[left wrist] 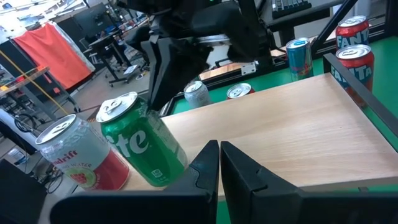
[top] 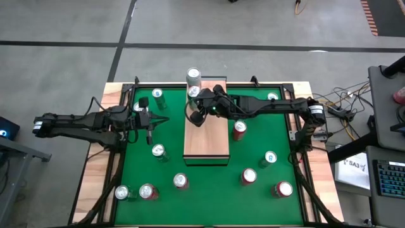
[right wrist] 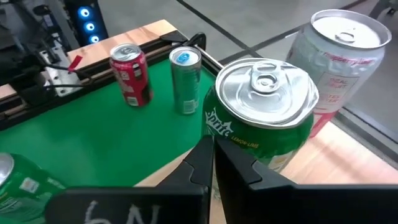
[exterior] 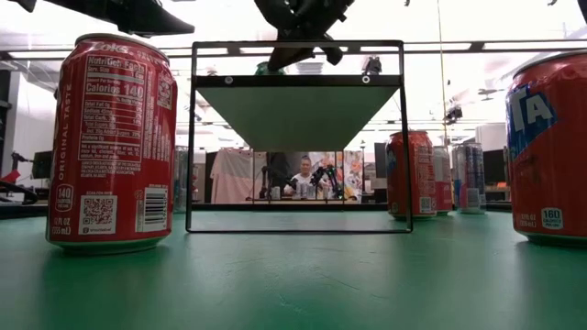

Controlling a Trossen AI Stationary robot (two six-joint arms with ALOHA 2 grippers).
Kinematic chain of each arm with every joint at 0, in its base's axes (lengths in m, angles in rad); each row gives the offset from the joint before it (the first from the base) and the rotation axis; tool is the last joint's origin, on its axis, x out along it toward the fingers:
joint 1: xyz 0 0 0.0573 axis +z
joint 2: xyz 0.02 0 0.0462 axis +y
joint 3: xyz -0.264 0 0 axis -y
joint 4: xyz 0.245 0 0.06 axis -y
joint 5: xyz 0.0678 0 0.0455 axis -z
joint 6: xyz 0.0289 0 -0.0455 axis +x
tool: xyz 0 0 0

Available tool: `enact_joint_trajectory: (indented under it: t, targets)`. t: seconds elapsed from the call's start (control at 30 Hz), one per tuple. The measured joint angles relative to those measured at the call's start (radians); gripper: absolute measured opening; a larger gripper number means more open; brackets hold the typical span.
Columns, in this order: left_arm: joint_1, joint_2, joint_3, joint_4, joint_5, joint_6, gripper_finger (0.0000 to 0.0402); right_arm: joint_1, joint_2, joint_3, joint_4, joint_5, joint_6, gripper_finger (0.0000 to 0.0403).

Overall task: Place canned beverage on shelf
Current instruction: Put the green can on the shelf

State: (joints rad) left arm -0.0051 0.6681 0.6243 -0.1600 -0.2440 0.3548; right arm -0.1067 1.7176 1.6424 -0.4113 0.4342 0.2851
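The shelf (top: pixel 206 142) is a pale wooden board on a low dark frame in the middle of the green mat; the low view shows its underside (exterior: pixel 298 115). A green can (top: pixel 193 93) stands upright at the shelf's far left end (right wrist: pixel 261 118). A white-and-red can (top: pixel 193 77) stands just beyond it (right wrist: pixel 345 56). My right gripper (right wrist: pixel 211 155) is shut, right at the green can's near side, above the board. My left gripper (left wrist: pixel 219 158) is shut and empty, left of the shelf above the mat (top: pixel 150 130). My right gripper's shut fingertips (right wrist: pixel 208 146) stand at the green can's side just below its top rim (right wrist: pixel 217 127), slanting down from the near side. I cannot tell whether they touch it. The can stands upright on the board.
Several cans stand about on the mat: a red one (top: pixel 239 130) just right of the shelf, a green one (top: pixel 158 152) to its left, and others near the front (top: pixel 181 180) (top: pixel 249 176). The low view shows a Coke can (exterior: pixel 110 142) and a Fanta can (exterior: pixel 550 147) close up.
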Motion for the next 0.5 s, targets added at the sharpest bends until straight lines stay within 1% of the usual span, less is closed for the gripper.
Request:
enact_joint_trajectory:
  t: [0.2,0.33,0.5]
  targets:
    - [0.000,0.000,0.000,0.002,0.000,-0.001,0.0000,-0.005,0.005,0.000,0.004,0.002,-0.008,0.0009]
    - [0.000,0.000,0.000,-0.010,0.000,-0.007,0.0000,0.002,0.005,0.000,-0.012,-0.061,-0.008,0.0009]
    - [0.000,0.000,-0.001,-0.007,0.000,-0.006,0.0000,-0.006,0.002,0.000,-0.020,-0.069,-0.009,0.0009]
